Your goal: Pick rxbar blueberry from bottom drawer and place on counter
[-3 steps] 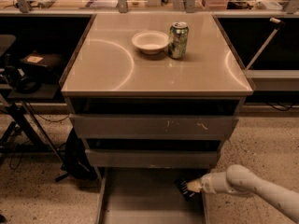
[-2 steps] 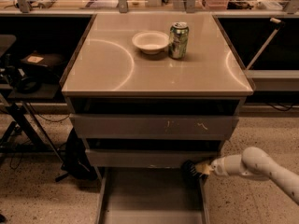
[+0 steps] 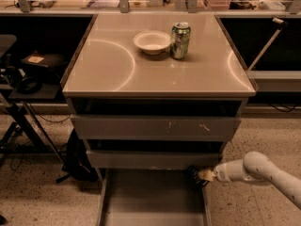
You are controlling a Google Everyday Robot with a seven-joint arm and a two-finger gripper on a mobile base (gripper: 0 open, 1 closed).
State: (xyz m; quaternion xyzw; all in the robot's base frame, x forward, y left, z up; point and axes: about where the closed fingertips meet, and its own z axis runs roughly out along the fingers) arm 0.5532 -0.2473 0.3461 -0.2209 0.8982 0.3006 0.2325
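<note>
The pincer (image 3: 199,175) grips rxbar blueberry (image 3: 192,175), lettering unreadable, over bottom drawer (image 3: 150,197).

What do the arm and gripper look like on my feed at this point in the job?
The arm is smooth, off-white and tubular, with a rounded bulbous joint; no cables show. A small tan gripper at its end holds a dark, almost black object at the right edge of the bottom drawer.

- The counter (image 3: 113,74) carries two things near its far edge.
- A pale bowl (image 3: 151,41) sits about mid-width.
- A green can (image 3: 180,41) stands upright just right of it.
- The gripper (image 3: 197,175) is far below, at the bottom drawer (image 3: 150,197), right rear corner.
</note>
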